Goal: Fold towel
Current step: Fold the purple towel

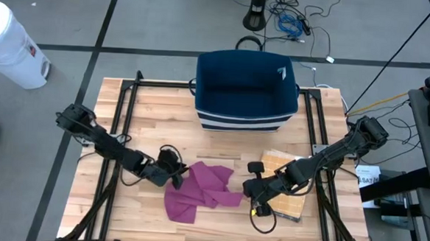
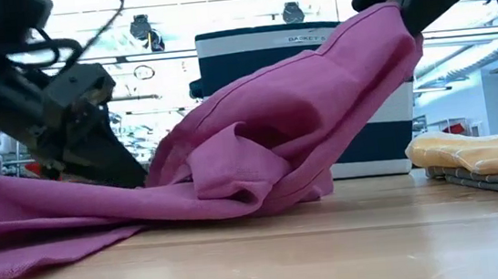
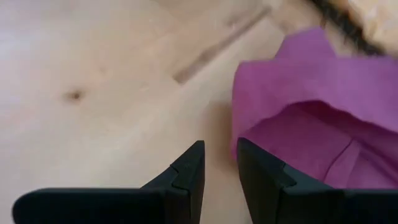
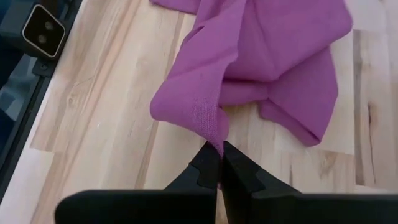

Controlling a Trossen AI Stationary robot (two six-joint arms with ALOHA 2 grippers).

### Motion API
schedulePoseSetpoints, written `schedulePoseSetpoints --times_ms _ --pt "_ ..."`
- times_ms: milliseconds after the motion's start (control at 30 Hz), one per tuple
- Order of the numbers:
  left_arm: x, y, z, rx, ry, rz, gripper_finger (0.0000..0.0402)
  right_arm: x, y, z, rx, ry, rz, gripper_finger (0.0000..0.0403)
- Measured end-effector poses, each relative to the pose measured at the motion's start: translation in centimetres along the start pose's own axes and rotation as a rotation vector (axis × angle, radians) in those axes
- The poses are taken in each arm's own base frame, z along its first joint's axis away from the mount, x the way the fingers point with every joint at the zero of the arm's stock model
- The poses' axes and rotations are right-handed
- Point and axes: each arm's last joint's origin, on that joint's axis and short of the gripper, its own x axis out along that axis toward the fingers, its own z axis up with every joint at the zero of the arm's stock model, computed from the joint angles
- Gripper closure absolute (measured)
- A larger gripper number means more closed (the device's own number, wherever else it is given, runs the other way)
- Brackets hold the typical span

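Towel (image 1: 200,190) crumpled on table (image 1: 122,211), right gripper (image 4: 219,167) pinching lifted corner, left gripper (image 3: 219,180) parted beside its edge, empty

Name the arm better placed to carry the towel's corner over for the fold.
Right. The right gripper has its jaws shut on a corner of the purple towel, lifted off the table. The left gripper sits beside the towel's other edge, jaws apart, holding nothing.

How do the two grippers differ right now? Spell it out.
The right gripper is shut on a corner of the purple towel, while the left gripper has a narrow gap between its fingers and nothing between them. The right gripper lifts its corner off the table; the left gripper sits low beside the towel's edge. Both are dark two-finger grippers at the towel.
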Motion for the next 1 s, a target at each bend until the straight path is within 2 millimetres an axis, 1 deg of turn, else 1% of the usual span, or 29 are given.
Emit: schedulePoseSetpoints --times_ms 133,300,433,533,700,800,933,1000 --pt "1.6 0.0 -0.5 0.003 0.043 -0.062 0.0302 0.0 0.0 0.1 -0.006 -0.016 -0.003 0.0403" --pt "3.0 -0.2 -1.1 -0.014 0.002 -0.095 0.0302 0.0 0.0 0.1 -0.006 -0.016 -0.002 0.0403" --pt "3.2 -0.3 -1.2 0.054 -0.004 -0.112 0.0302 0.0 0.0 0.1 -0.006 -0.013 -0.003 0.0403" --pt "3.1 -0.5 -1.1 0.069 -0.011 -0.150 0.0303 0.0 0.0 0.1 -0.006 -0.013 -0.003 0.0403" --pt "3.3 -0.5 -0.8 0.103 -0.008 -0.163 0.0307 0.0 0.0 0.1 -0.012 -0.017 -0.016 0.0403" --pt "3.3 -0.5 -0.8 0.135 -0.009 -0.167 0.0329 0.0 0.0 0.1 -0.009 -0.017 -0.018 0.0403" --pt "3.2 -0.7 -0.8 0.188 -0.013 -0.179 0.0386 0.0 0.0 0.1 -0.003 -0.016 -0.018 0.0403" --pt "3.1 -0.9 -0.8 0.218 -0.026 -0.197 0.0395 0.0 0.0 0.1 0.001 -0.015 -0.018 0.0403"
